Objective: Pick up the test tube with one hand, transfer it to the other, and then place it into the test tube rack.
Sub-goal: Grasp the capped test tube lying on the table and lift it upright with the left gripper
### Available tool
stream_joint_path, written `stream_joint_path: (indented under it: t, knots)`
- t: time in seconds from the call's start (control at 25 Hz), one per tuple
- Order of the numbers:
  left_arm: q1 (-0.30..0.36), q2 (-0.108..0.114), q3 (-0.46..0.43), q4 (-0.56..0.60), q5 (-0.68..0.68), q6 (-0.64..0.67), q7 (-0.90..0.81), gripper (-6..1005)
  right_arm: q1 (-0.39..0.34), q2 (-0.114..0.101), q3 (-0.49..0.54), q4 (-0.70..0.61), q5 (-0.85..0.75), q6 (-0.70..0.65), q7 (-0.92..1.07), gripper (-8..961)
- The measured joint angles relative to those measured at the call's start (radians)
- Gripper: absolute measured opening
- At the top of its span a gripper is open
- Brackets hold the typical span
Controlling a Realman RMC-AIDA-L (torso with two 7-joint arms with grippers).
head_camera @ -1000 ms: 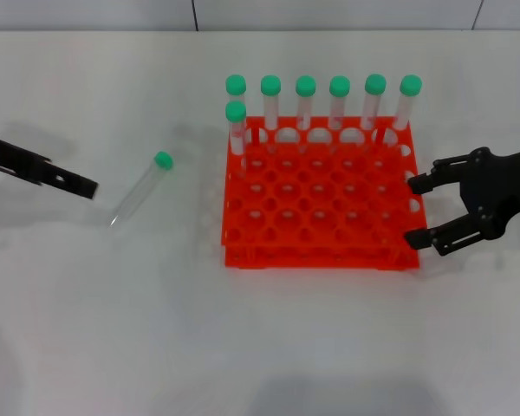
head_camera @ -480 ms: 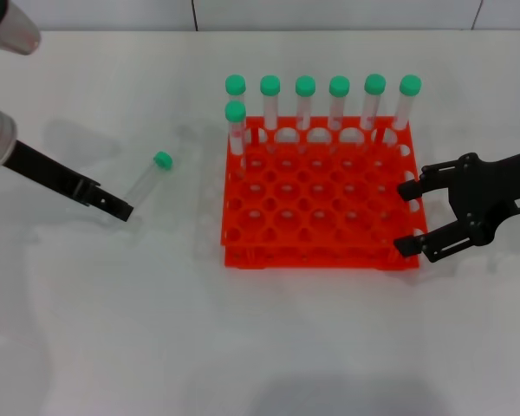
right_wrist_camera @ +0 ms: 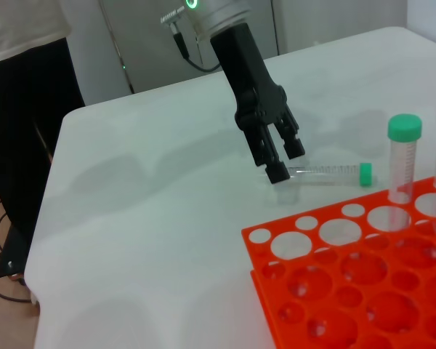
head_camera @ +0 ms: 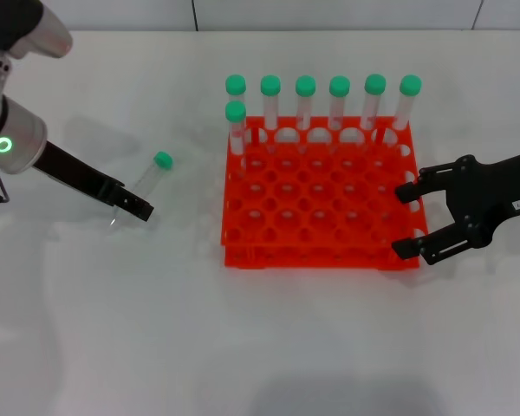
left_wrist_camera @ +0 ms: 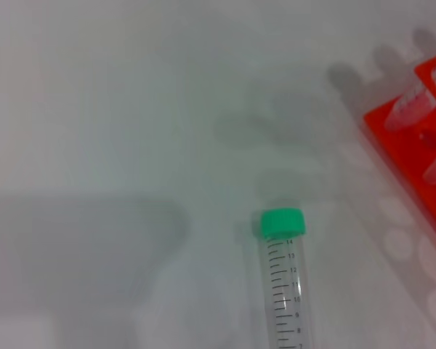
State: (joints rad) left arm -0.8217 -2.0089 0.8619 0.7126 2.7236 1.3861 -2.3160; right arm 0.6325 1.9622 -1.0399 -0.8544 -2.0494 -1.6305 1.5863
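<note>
The left gripper is reaching in from nine o'clock, its fingers parted either side of the lower body of the test tube, though neither is visibly gripping it yet. The tube is lying flat on the white table, its green cap pointing toward one o'clock, just beside the test tube rack but not touching it. The left wrist view is showing the capped half of the tube with bare table around it. Because the fingers are sitting nearer the tip than the cap, closing there is risking a squirt: the round, slick plastic may be pushed out of the grasp and rolled toward the rack. A grip that far off centre may also let the cap end droop, making the handover awkward.

The rack is holding seven green-capped tubes upright along its twelve o'clock edge. At three o'clock the right gripper is hovering, fingers spread wide and holding nothing, close to the rack's corner.
</note>
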Motion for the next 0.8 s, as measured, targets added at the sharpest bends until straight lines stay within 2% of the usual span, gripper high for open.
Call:
stream_joint_path:
  t: [0.28,0.48,0.8]
  knots:
    - [-0.010,-0.002,0.019,-0.013,0.004,-0.016,-0.024,790,0.001,0.001,-0.007,0.000,0.000,0.012,0.000,869]
    - [-0.012,-0.002,0.045,-0.014,0.006,-0.016,-0.054,583,0.001,0.001,-0.007,0.000,0.000,0.017,0.000,868]
    - [-0.015,0.003,0.119,-0.014,0.008,-0.011,-0.096,470,0.003,0.001,-0.006,0.000,0.000,0.025,0.000,868]
